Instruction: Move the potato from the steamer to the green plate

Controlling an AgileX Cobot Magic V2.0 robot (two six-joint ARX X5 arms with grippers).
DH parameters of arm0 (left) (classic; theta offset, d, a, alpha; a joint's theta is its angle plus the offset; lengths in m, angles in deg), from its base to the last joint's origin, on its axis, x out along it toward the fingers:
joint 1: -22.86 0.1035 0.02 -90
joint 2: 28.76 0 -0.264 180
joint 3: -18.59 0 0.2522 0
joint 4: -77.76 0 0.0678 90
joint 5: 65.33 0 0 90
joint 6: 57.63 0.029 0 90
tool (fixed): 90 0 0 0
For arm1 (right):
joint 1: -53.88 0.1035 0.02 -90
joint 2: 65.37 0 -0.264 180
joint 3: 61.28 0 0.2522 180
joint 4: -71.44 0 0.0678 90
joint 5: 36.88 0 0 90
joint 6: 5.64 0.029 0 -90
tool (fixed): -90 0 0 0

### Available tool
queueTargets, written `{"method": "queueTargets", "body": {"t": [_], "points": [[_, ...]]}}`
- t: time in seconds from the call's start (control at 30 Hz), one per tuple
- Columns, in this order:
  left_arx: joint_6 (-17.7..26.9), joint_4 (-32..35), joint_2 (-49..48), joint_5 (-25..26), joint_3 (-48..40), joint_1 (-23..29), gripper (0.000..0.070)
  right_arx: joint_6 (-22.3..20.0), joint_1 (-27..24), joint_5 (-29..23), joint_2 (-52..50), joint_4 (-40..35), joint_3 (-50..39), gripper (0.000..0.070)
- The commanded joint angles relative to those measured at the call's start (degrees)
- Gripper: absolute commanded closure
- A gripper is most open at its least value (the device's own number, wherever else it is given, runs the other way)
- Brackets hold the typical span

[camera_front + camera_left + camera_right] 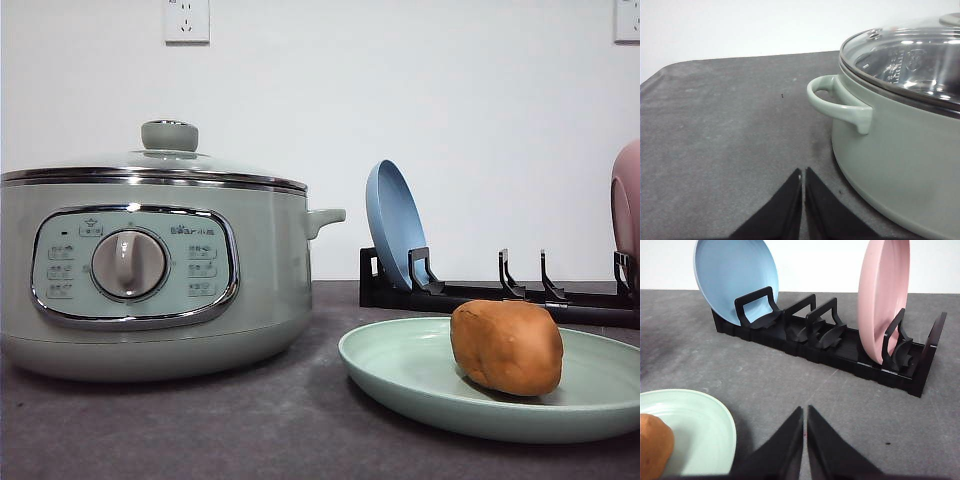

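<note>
The orange-brown potato [507,346] lies on the pale green plate [400,365] at the front right of the table; the right wrist view catches its edge [654,445] on the plate [700,425]. The sage-green steamer [150,275] stands at the left with its glass lid on, and its side handle [837,100] shows in the left wrist view. My left gripper [803,174] is shut and empty, low over the mat beside the steamer's wall. My right gripper [805,411] is shut and empty, just beside the green plate.
A black dish rack [840,347] stands behind the green plate, holding a blue plate [735,275] and a pink plate [882,295] upright. Dark grey mat [715,130] stretches open to the steamer's handle side. A white wall with sockets [187,20] closes the back.
</note>
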Motion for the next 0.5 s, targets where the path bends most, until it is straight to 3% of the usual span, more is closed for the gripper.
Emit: {"method": "queueTargets", "body": {"t": [0.0,0.47], "points": [[0.3,-0.5,-0.1,-0.2,-1.2,0.1,0.0699,0.2,-0.1,-0.1,-0.2,0.0,-0.3,0.07],[0.3,-0.5,-0.1,-0.2,-1.2,0.1,0.0699,0.2,-0.1,-0.1,-0.2,0.0,-0.3,0.07]]}}
